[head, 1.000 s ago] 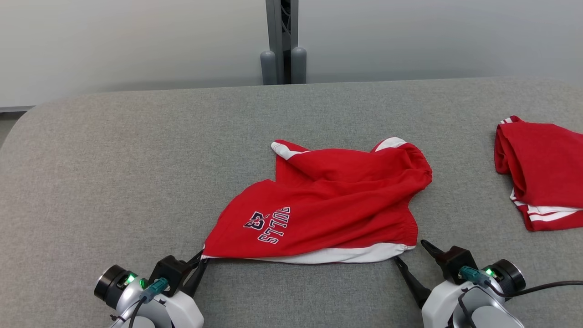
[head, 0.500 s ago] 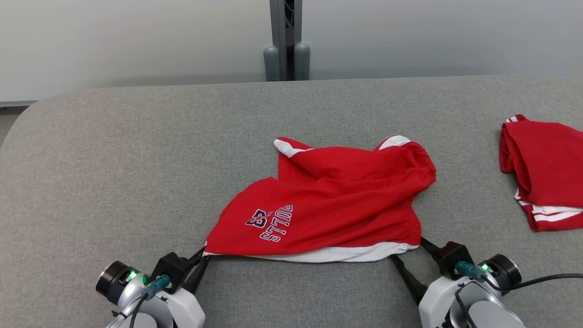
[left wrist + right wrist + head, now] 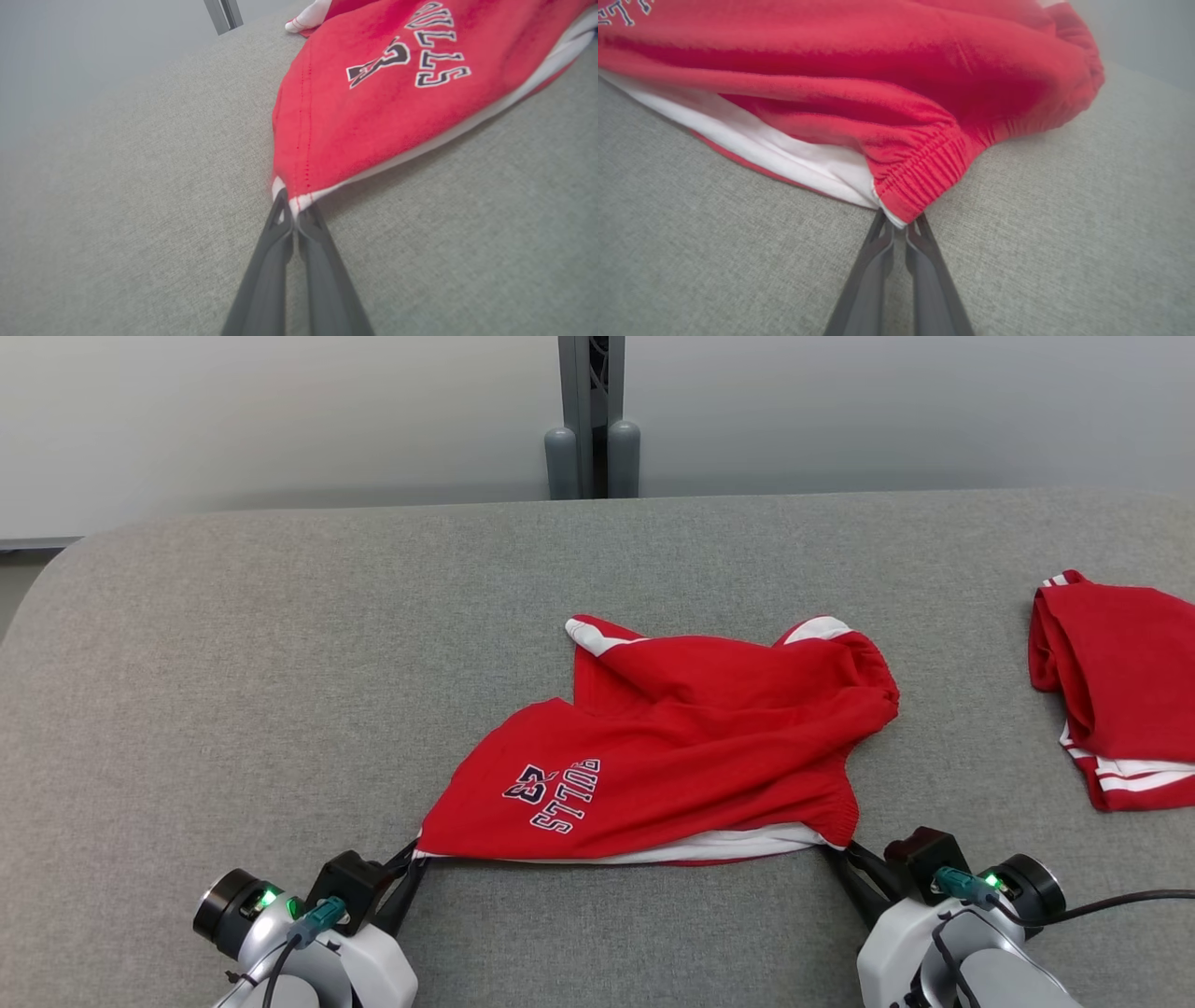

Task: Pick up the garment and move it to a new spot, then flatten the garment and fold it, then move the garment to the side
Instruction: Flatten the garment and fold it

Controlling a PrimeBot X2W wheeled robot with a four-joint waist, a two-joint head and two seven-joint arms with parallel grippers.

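The garment (image 3: 672, 756) is a pair of red shorts with white trim and dark lettering, lying crumpled in the middle of the grey table (image 3: 280, 663). My left gripper (image 3: 414, 861) is shut on its near left corner, where the white hem (image 3: 292, 200) meets the fingers. My right gripper (image 3: 837, 851) is shut on the near right corner, pinching the red elastic waistband (image 3: 920, 177) and white trim (image 3: 899, 219). The garment (image 3: 397, 84) rests on the cloth surface between both grippers.
A second red garment (image 3: 1116, 686), folded with white stripes, lies at the table's right edge. A grey post (image 3: 593, 420) stands behind the far edge against a pale wall. The table's rounded left corner (image 3: 56, 569) is at the far edge.
My right gripper, open a second ago, moved forward onto the garment's near right corner and shut on it. The head camera shifted slightly. The left gripper kept its hold.
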